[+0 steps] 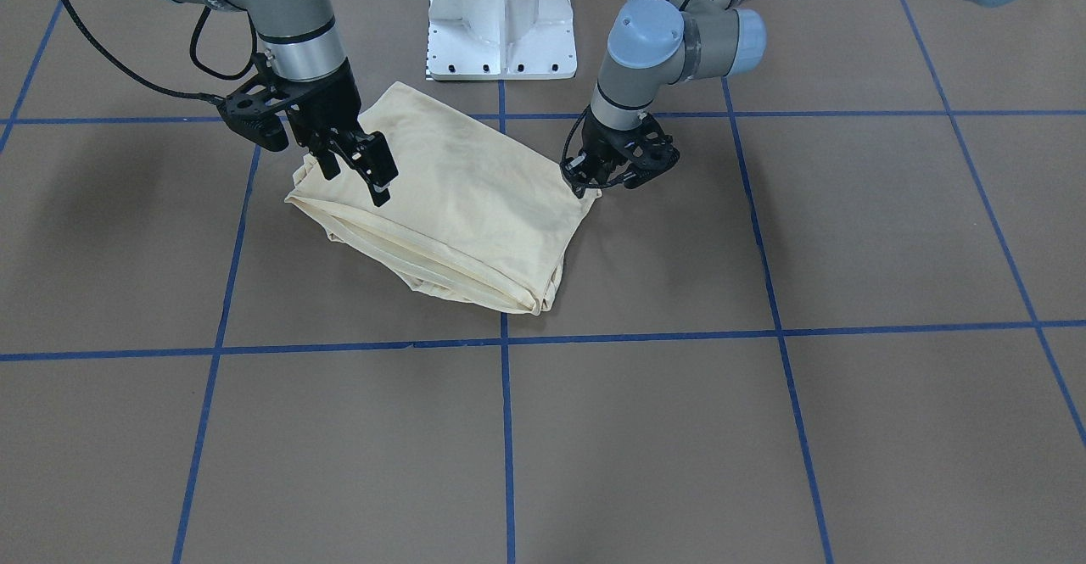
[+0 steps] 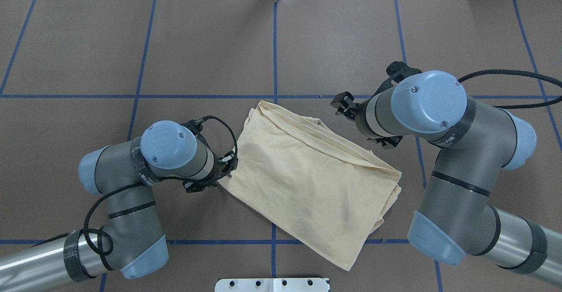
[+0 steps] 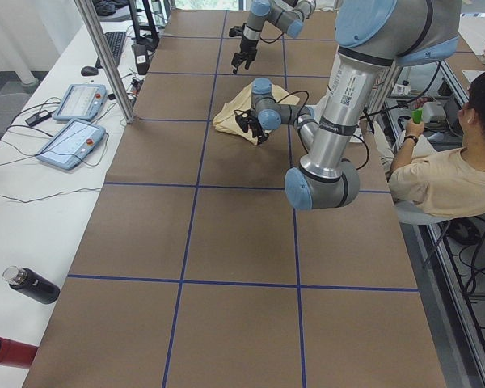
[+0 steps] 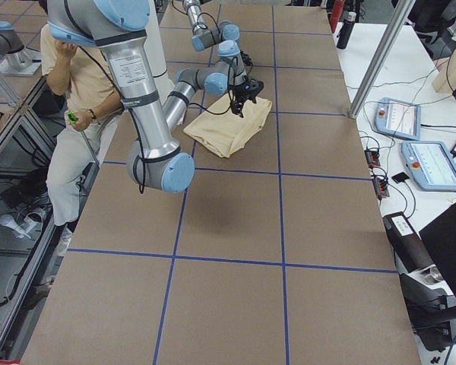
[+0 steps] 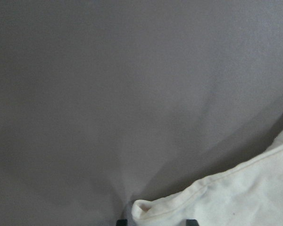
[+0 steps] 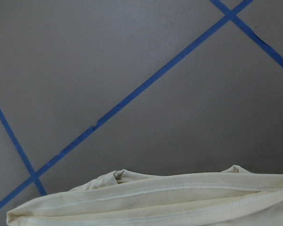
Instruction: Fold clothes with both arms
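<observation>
Two arms work over one cream shirt [image 1: 458, 208], which lies in a rough rectangle, skewed to the blue tape lines [image 1: 764, 328], on the middle of the bench [image 1: 764, 428] near the white pedestal [image 1: 502, 21].

The left fingers [image 1: 579, 181] are down at one corner of the shirt. In the left wrist view their tips show apart, with the corner lying between them, so they look spread rather than clamped. The right fingers [image 1: 378, 172] hang spread above the opposite end, clear of the cloth.

Judging by this, another fold is being set up. To do it well, the right fingers should drop onto the matching corner. Both pairs should then pinch every layer at once and lift level and together, because thin fabric sags and slips out of a shallow bite.

No print or neckline shows, and the sleeves are presumably tucked inside. The left tips are only slivers at the picture's edge. The right wrist view shows stitched hems but no fingers.
</observation>
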Robot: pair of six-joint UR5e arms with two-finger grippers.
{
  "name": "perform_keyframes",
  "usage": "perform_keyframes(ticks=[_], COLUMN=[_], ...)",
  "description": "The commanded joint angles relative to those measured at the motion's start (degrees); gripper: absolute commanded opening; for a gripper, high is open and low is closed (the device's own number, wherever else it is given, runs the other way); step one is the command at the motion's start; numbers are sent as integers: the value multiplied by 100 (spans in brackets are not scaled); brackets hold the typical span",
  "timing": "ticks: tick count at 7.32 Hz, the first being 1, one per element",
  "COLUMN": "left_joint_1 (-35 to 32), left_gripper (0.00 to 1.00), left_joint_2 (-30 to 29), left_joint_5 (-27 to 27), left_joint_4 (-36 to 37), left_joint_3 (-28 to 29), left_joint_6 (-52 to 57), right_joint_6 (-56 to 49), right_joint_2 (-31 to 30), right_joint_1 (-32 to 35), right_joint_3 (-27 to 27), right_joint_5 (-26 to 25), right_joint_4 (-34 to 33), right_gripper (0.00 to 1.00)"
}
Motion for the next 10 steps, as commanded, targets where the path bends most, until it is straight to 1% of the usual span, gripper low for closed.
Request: perform_keyframes(ticks=[1, 2, 4, 5, 6, 7, 8, 9, 10], left_joint_1=[5, -4, -74, -344, -712, -1038, -1302, -1435, -1541], left_gripper=[9, 0, 0, 0, 0, 0, 0, 0, 0], left_joint_2=[0, -8, -9, -17, -78, -218, -594, -797, -956], left_joint_5=[42, 33, 42, 42, 112, 287, 297, 297, 306], left_joint_4=[0, 0, 17, 9, -9, -113, -532, -989, -1454], left_joint_3=[6, 6, -29, 5, 67, 311, 1018, 1600, 1953], left_joint_6=[-25, -16, 28, 246, 1092, 1518, 1574, 1584, 1627], right_joint_6=[-3, 15, 15, 6, 15, 67, 85, 85, 85], right_joint_2=[-9, -9, -27, -27, -35, -18, 0, 8, 9], right_joint_1=[10, 10, 10, 10, 10, 1, -8, -8, -8], right_joint_3=[-5, -23, -58, -58, -67, -49, -49, -49, -49], right_joint_5=[0, 0, 0, 0, 0, 8, 8, 8, 8], right_joint_4=[-5, -5, -5, -5, 4, 4, 4, 4, 4], right_gripper=[100, 100, 100, 100, 100, 100, 100, 100, 100])
